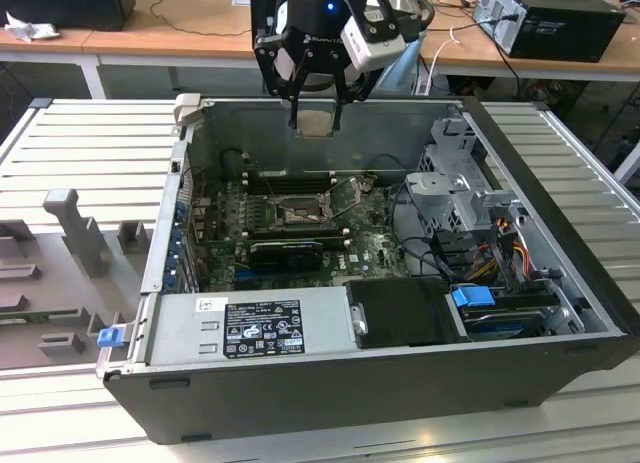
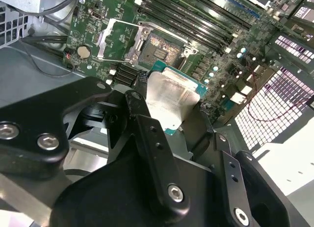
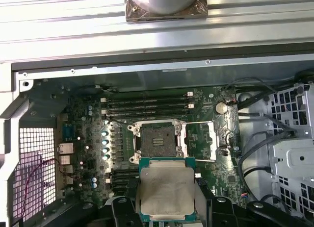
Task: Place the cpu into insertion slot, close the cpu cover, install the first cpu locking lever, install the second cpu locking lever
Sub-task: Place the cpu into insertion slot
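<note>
One chip in play: cpu [image 1: 317,123] hung in gripper [image 1: 316,111], jaws closed on its opposite edges, upper centre of exterior view, well above insertion slot [image 1: 298,213] at mid-frame. cpu cover [image 3: 201,138] stood flipped open beside slot. Judged chip light, stiff, slick on metal top; underside contacts fragile. Best hold: side edges only, kept level.

**Ribbed grey desk carries an open computer case**

The pale grey desk [image 1: 90,143], made of long ribbed metal slats, runs under everything. A large dark grey metal computer case [image 1: 330,383] lies on its side directly on it, open side up. To the exterior view's left of the case, a flat grey moulded fixture tray [image 1: 40,313] rests on the slats, with an upright grey block [image 1: 75,228] standing on it. The slats continue past the case at the exterior view's right.
</note>
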Controlling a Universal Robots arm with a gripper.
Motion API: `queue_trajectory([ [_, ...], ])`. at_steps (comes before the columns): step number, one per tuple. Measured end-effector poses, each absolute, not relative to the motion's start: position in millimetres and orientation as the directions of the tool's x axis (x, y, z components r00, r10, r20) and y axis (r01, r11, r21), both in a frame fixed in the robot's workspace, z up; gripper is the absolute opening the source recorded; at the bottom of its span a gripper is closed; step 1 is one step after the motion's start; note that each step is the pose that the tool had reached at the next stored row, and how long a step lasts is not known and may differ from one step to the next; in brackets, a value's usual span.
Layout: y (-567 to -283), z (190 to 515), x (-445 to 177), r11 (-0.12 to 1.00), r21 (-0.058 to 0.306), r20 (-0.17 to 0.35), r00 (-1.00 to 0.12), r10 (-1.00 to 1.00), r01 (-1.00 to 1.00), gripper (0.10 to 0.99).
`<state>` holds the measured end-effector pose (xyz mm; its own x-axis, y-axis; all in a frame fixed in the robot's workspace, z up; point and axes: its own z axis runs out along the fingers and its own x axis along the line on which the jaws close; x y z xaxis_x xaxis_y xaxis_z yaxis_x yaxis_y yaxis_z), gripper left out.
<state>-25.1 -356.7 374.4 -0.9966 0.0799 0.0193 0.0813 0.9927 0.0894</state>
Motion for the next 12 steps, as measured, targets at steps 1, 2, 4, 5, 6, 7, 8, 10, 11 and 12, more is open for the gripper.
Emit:
queue_trajectory([
  [1,-356.7,374.4,-25.0,0.992,0.089,0.019,-0.996,0.084,0.086,0.533],
  [2,-356.7,374.4,-25.0,0.992,0.089,0.019,-0.996,0.091,0.093,0.533],
  [4,-356.8,374.2,-25.1,0.986,0.089,0.019,-0.990,0.143,0.144,0.533],
  [5,-356.8,374.1,-25.1,0.982,0.089,0.019,-0.986,0.167,0.168,0.533],
  [6,-356.7,374.0,-25.1,0.979,0.089,0.019,-0.983,0.184,0.185,0.533],
  [7,-356.7,373.9,-25.0,0.977,0.089,0.019,-0.981,0.195,0.196,0.533],
  [8,-356.7,373.9,-25.0,0.974,0.089,0.019,-0.978,0.205,0.206,0.533],
  [10,-356.7,373.9,-25.0,0.967,0.089,0.019,-0.971,0.237,0.237,0.533],
  [11,-356.7,373.9,-25.0,0.966,0.089,0.019,-0.970,0.242,0.243,0.533],
  [12,-356.7,373.8,-25.1,0.965,0.089,0.019,-0.969,0.247,0.248,0.533],
])
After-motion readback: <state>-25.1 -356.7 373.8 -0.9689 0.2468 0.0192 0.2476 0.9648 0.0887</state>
